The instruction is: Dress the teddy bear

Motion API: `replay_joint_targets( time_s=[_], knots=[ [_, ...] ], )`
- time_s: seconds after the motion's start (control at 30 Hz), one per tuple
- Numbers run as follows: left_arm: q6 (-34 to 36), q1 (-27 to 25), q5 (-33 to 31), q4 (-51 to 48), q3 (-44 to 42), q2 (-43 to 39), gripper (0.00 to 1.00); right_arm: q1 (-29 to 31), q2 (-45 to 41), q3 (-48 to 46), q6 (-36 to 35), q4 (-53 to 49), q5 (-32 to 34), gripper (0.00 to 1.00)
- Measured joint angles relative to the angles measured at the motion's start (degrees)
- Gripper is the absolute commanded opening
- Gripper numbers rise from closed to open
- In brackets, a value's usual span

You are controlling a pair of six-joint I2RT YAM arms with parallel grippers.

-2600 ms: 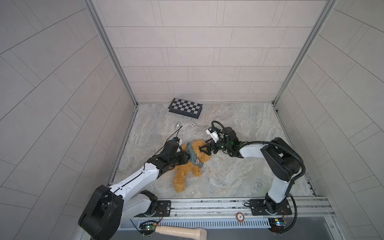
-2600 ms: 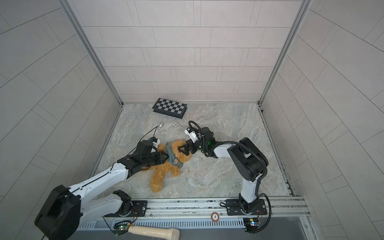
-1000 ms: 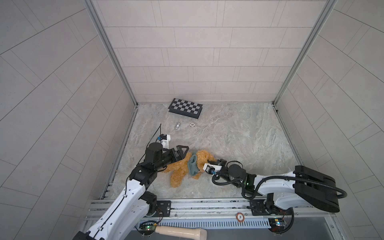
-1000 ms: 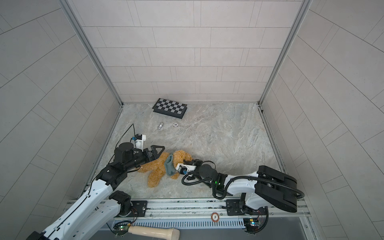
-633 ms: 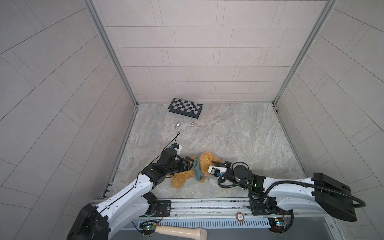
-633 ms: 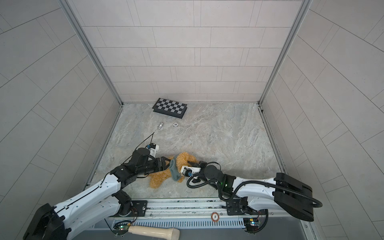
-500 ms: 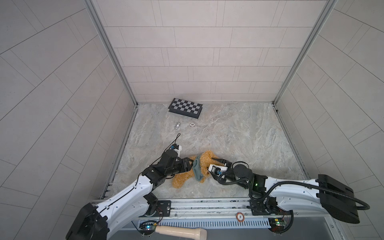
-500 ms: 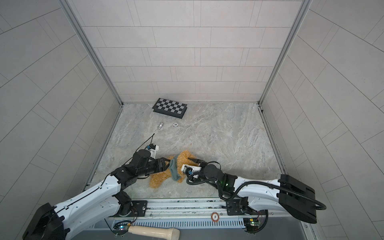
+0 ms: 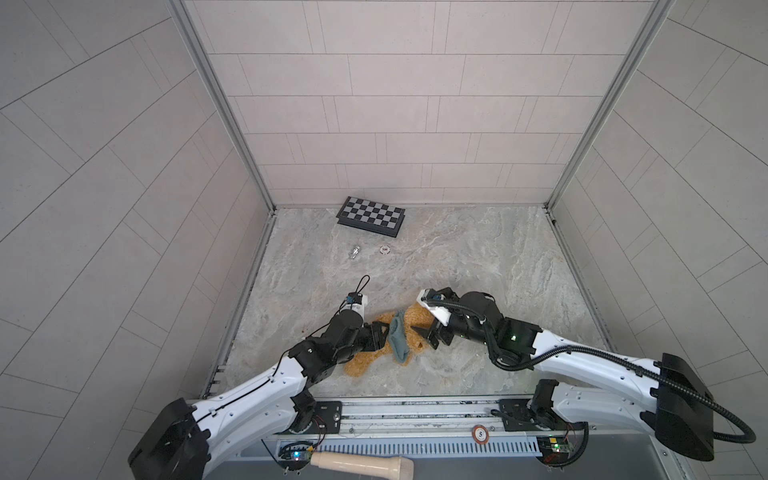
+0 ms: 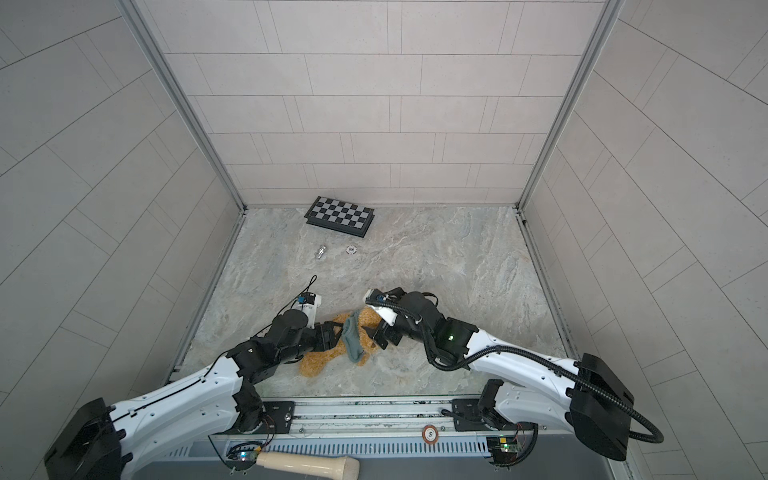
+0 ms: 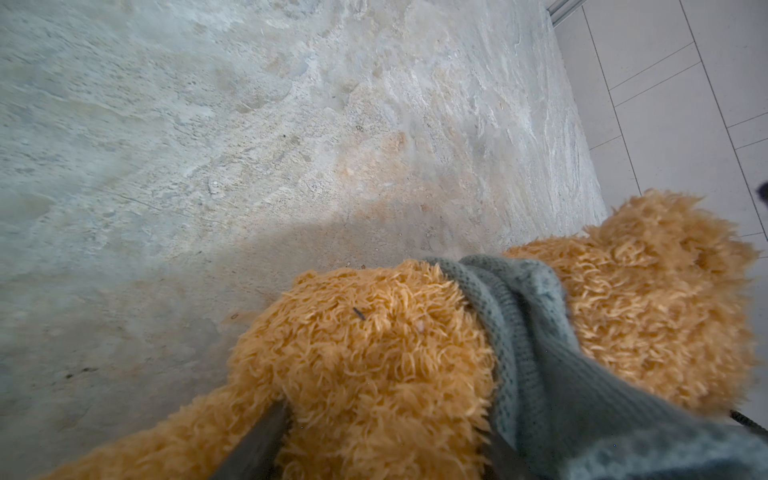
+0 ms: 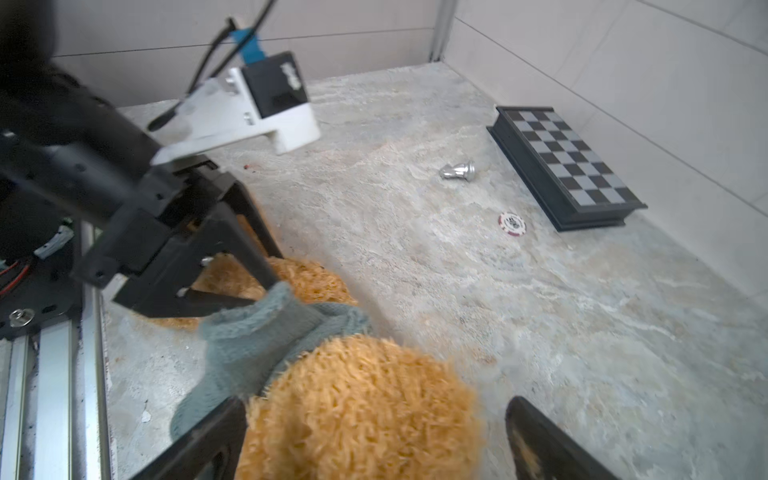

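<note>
The right pincer [image 9: 423,337] had let go, gaping wide, while the left pincer [image 9: 384,332] clamped the teddy bear [image 9: 360,365], so its bunched sweater [image 9: 399,340] likely awaited regripping.

Pale grey tiled walls [image 9: 395,104] close in on three sides, joined by aluminium corner posts [image 9: 222,108]. The table [image 9: 478,257] is mottled grey-beige stone, evenly lit, with a metal rail [image 9: 415,409] along its near edge.

Both arms were stretched low and fwd, wrists turned inward toward each other. L gripper [image 9: 382,336] was closed partway on bear [image 9: 360,363] at the torso. R gripper [image 9: 423,336] was spread wide, jaws either side of its head.
</note>
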Motion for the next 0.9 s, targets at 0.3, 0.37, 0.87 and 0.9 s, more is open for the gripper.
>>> replay_joint_targets(
  time_s=[0.3, 0.37, 0.87, 0.9],
  knots=[
    [1.6, 0.0, -0.7, 2.2, -1.0, 0.0, 0.63, -6.5, 14.3, 9.0, 6.6, -10.0, -19.5, 0.99],
    [1.9, 0.0, -0.7, 2.8, -1.4, 0.0, 0.63, -6.5, 17.9, 10.3, 6.7, -12.0, -21.8, 0.99],
    [2.0, -0.2, 1.0, 4.5, -2.1, -0.7, 0.62, -7.1, 18.9, 12.7, 1.5, -20.6, -24.0, 0.77],
    [2.0, -0.2, 1.3, 4.6, -2.1, -0.6, 0.61, -7.1, 17.6, 12.0, 1.4, -20.6, -23.9, 0.73]
  ],
)
